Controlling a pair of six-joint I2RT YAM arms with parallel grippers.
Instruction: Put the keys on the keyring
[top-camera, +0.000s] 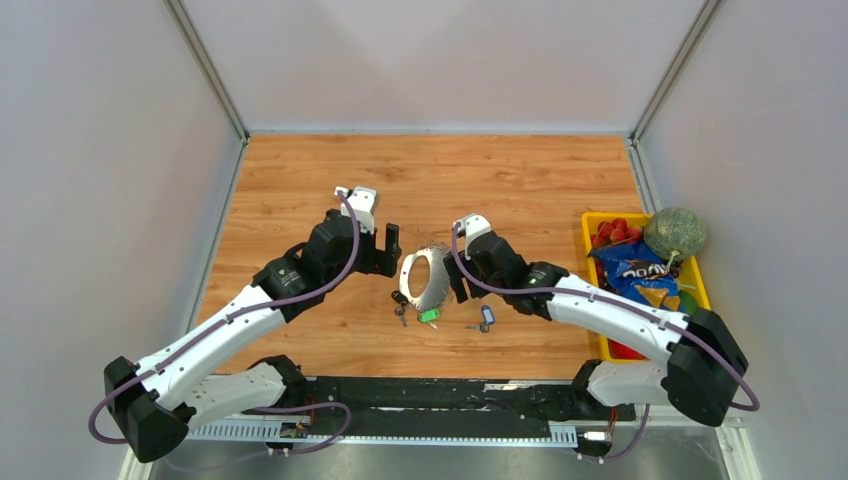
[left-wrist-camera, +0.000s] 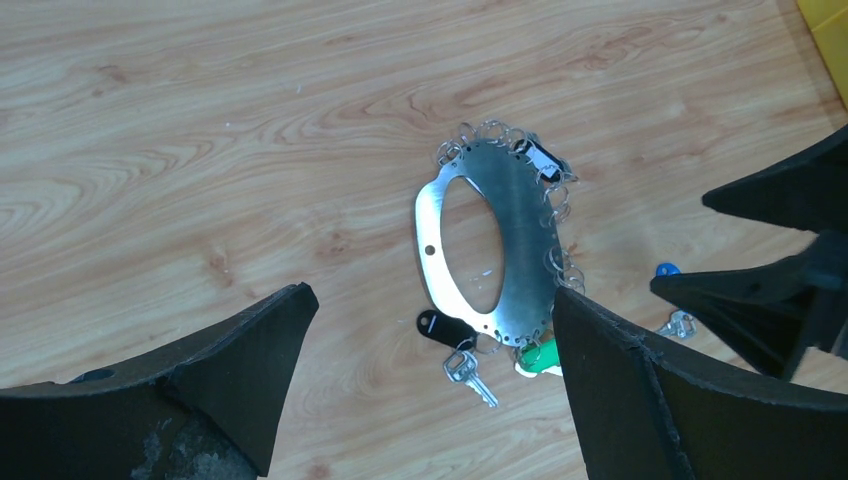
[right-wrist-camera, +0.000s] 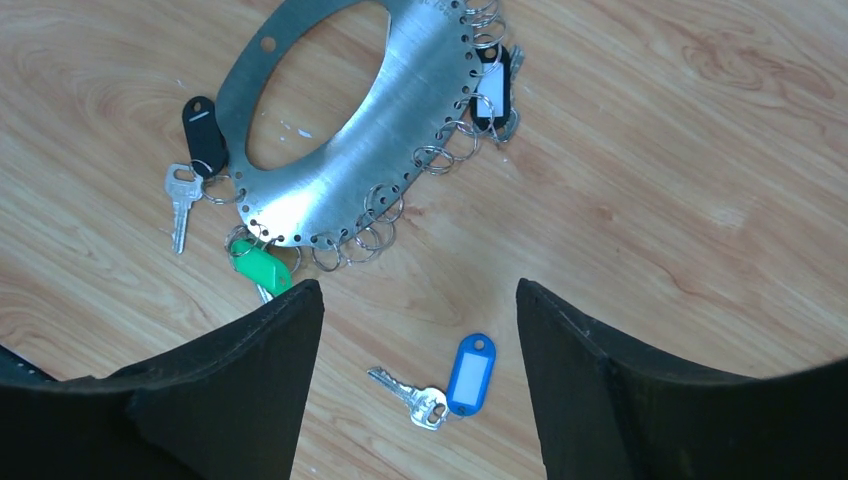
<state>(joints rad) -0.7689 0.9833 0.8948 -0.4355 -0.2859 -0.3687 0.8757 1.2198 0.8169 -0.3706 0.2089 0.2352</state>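
The keyring is a wide silvery metal hoop lying flat on the wooden table, its rim lined with small split rings. A black-tagged key and a green-tagged key hang at its lower edge, and another black tag sits at its far edge. A blue-tagged key lies loose on the wood, apart from the hoop. My right gripper hovers open above that key with nothing held. My left gripper is open just left of the hoop.
A yellow bin stands at the right table edge, holding a melon, a blue chips bag and red items. Grey walls enclose the table on three sides.
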